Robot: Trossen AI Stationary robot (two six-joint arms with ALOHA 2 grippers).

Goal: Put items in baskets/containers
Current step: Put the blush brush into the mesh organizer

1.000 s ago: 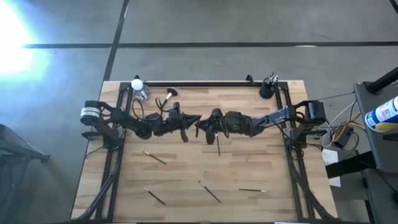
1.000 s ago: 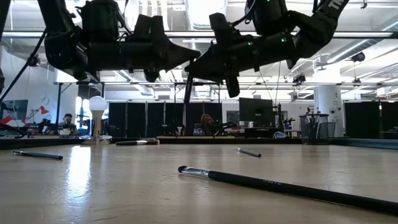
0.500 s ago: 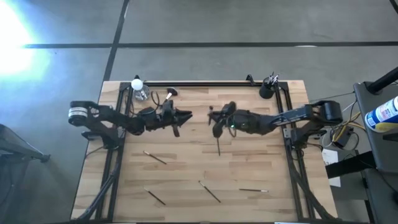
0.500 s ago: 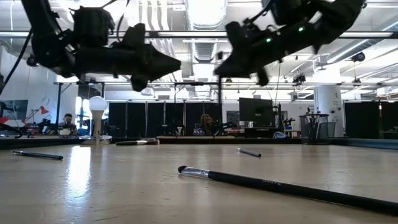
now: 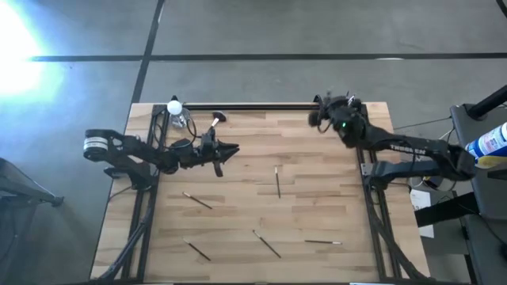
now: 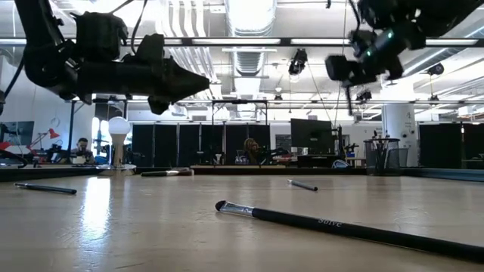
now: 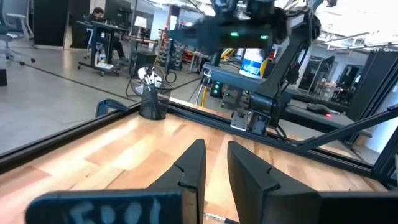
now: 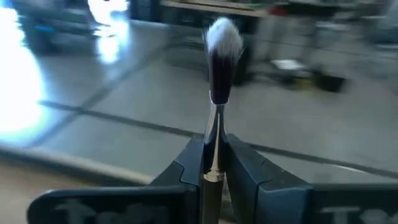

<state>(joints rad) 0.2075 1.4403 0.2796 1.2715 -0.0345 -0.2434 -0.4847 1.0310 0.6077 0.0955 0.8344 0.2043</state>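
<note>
Both arms have pulled apart since a second ago, when they met in the middle of the table [image 5: 238, 198]. My right gripper [image 5: 321, 117] has swung to the upper right of the high view, right by the cup [image 5: 341, 111] at the table's back corner. It is pinched tight on a thin brush [image 8: 217, 93], which sticks out past the fingers with its pale fluffy tip up in the wrist view. My left gripper [image 5: 231, 148] has moved back to the left of centre and hangs above the wood. Its fingers [image 7: 193, 165] stand a little apart with nothing between them. I can see the cup with brushes in it far off in the left wrist view [image 7: 152, 102]. One brush [image 5: 277, 180] lies in the middle of the table. Four more brushes lie lower in the high view, and the big brush [image 5: 215, 120] rests near the lamp [image 5: 174, 107] at upper left.
</note>
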